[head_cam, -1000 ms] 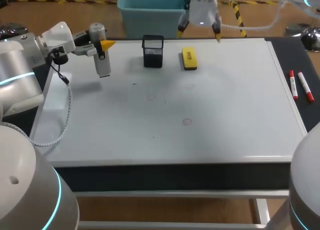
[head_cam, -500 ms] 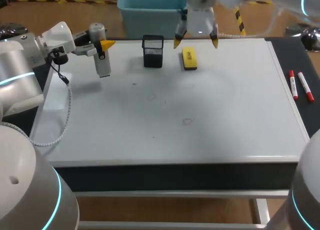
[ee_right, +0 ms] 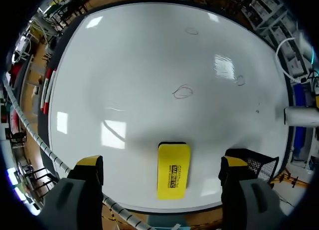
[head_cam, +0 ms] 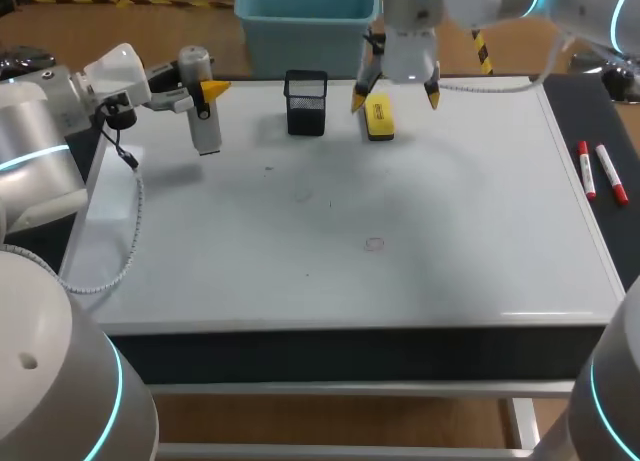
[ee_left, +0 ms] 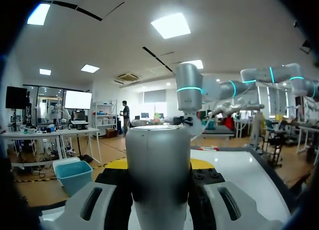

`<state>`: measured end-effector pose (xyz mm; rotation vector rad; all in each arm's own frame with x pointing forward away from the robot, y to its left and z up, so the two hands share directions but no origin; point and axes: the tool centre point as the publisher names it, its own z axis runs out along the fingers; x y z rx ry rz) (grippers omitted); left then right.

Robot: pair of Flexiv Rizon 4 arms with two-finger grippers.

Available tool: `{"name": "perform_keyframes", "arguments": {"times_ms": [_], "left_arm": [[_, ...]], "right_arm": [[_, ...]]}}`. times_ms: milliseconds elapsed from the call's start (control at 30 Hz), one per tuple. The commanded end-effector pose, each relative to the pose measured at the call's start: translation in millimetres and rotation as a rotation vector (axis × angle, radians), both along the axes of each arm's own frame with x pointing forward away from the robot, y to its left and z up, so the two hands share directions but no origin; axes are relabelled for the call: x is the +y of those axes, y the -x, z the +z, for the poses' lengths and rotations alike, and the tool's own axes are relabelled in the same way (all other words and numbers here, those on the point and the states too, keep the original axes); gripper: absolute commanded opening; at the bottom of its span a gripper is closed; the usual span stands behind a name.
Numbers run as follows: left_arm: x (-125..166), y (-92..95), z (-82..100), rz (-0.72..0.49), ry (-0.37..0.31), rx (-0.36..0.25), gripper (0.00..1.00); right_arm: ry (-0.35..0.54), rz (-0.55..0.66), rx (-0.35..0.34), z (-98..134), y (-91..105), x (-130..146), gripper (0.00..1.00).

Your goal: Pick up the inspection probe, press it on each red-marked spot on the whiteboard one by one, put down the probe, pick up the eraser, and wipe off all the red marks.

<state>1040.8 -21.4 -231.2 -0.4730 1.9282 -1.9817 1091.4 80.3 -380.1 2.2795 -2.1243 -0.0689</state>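
left gripper [head_cam: 204, 89] pinches the probe [head_cam: 206, 129]; right wrist view shows eraser [ee_right: 173, 171] centred under spread right gripper [ee_right: 162, 163].

My left arm [head_cam: 30, 111] is showing fat, round white and grey parts, and a thin blue-green ring of light is glowing around it. A black curly cable [head_cam: 122, 151] is hanging at its wrist, and a thin white cord [head_cam: 138, 216] is looping below. The left gripper [head_cam: 205, 89] is showing yellow tips, grey finger covers and small black screws. My right arm [head_cam: 490, 1] is glowing with the same rings, and a white hose [head_cam: 490, 84] is trailing beside it. The right gripper [head_cam: 395, 96] is showing 2 grey fingers with yellow tips.
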Motion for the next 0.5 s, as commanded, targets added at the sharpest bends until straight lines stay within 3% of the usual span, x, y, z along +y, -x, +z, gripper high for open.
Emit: {"name": "perform_keyframes", "arguments": {"times_ms": [33, 500], "left_arm": [[-0.6, -0.6, -0.1, 0.001, 0.003, -0.003, 0.0], [-0.6, -0.6, -0.1, 0.001, 0.003, -0.003, 0.0]], "right_arm": [[0.029, -0.005, -0.019, -6.2, -7.1, 10.1, 1.0], [0.011, -0.001, -0.019, -22.3, -21.4, 17.7, 1.0]]}}
